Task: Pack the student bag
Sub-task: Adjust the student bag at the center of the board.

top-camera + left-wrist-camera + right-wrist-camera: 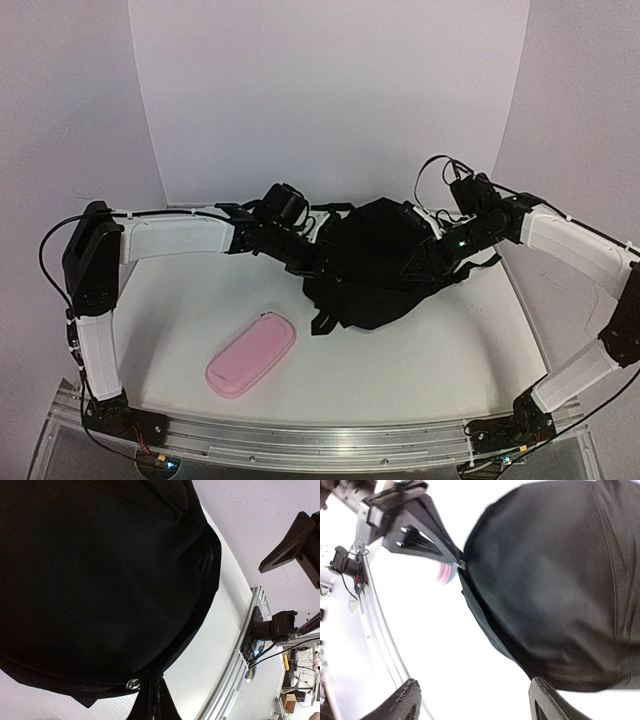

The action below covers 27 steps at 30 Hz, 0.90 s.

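Observation:
The student bag (370, 262), a soft black backpack, lies at the middle back of the white table. It fills the left wrist view (100, 575) and the right half of the right wrist view (560, 575). My left gripper (312, 262) is at its left edge, shut on the fabric beside the zip's metal slider (132, 683); the fingers (150, 702) press together. My right gripper (425, 255) is at the bag's right side. Its fingertips (546, 702) stand wide open just off the bag's lower hem, holding nothing.
A pink oblong pencil case (252, 353) lies on the table front left of the bag. Black straps (325, 322) trail from the bag's near side. An aluminium rail (320, 440) runs along the front edge. White walls close the back and sides.

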{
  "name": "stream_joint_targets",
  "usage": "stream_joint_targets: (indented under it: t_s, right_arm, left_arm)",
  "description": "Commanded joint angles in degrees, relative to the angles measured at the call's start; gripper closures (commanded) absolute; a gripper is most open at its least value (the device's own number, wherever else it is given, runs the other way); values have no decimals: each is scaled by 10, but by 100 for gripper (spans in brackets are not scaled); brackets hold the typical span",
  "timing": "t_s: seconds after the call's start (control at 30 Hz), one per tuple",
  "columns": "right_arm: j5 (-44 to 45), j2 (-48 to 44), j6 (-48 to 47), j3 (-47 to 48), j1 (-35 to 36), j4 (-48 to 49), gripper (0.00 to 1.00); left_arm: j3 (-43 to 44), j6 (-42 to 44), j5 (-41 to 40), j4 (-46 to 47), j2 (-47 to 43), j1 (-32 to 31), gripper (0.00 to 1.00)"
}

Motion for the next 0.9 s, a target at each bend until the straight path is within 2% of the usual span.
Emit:
stream_joint_targets:
  t_s: [0.0,0.23,0.43,0.63,0.67,0.7,0.77,0.83,0.87]
  right_arm:
    - [72,22,-29,10,38,68,32]
    - [121,60,-46,7,108,156,32]
    - [205,90,-82,-24,156,228,33]
    - [231,113,-92,-43,165,257,43]
    - [229,114,-92,-45,167,257,46]
    - [230,114,-92,-47,169,257,52]
    - [236,112,-95,-50,173,257,72]
    - [238,103,-95,-55,173,255,96]
    - [239,94,-95,-58,174,252,100]
  left_arm:
    - [62,-3,28,0,17,1,100]
    - [71,-18,32,-4,25,6,100]
    - [64,-23,38,0,23,10,100]
    - [55,-27,37,2,16,15,100]
    - [53,-29,36,4,16,16,100]
    - [52,-30,35,5,15,18,100]
    - [49,-32,34,5,14,21,100]
    - [47,-34,25,3,14,25,100]
    - [47,-34,20,1,15,28,100]
